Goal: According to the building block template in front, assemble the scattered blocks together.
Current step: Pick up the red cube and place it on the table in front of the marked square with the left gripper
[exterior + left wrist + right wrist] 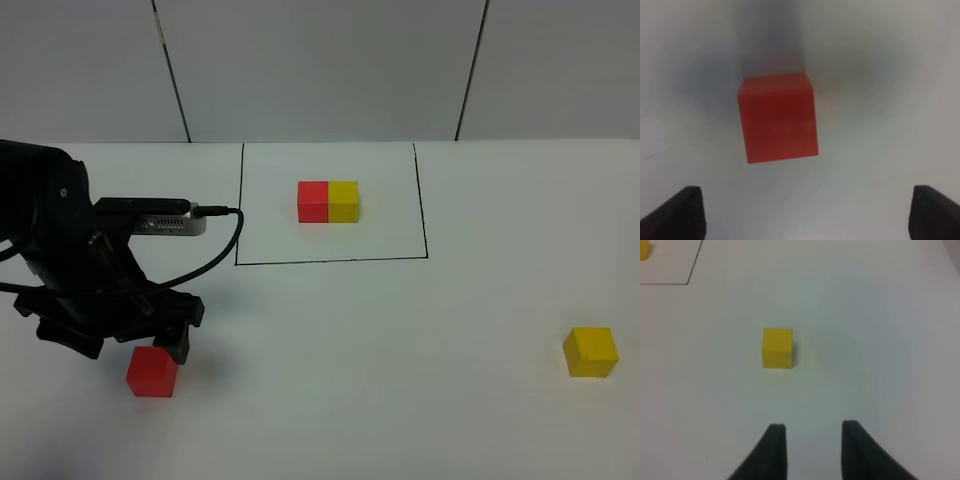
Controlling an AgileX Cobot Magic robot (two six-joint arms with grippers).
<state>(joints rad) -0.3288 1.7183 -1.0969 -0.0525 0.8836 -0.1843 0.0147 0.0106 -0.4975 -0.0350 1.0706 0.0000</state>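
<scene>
- The left gripper [802,217] hangs over the loose red cube [152,371] at the table's near left. Its black fingers are spread wide and grip nothing.
- In the blurred wrist view the cube looks matte and sits slightly skewed to the fingers.
- At far centre, a red template block [313,201] touches a yellow template block [344,201] inside a thin black outline [330,262]. The pair's long axis runs left to right.
- A sharp-edged loose yellow cube [590,352] sits alone at near right.
- The right gripper [812,450] is narrowly parted and empty, short of that cube.
- The white table [400,400] is smooth, with pale wall panels [320,60] behind.
</scene>
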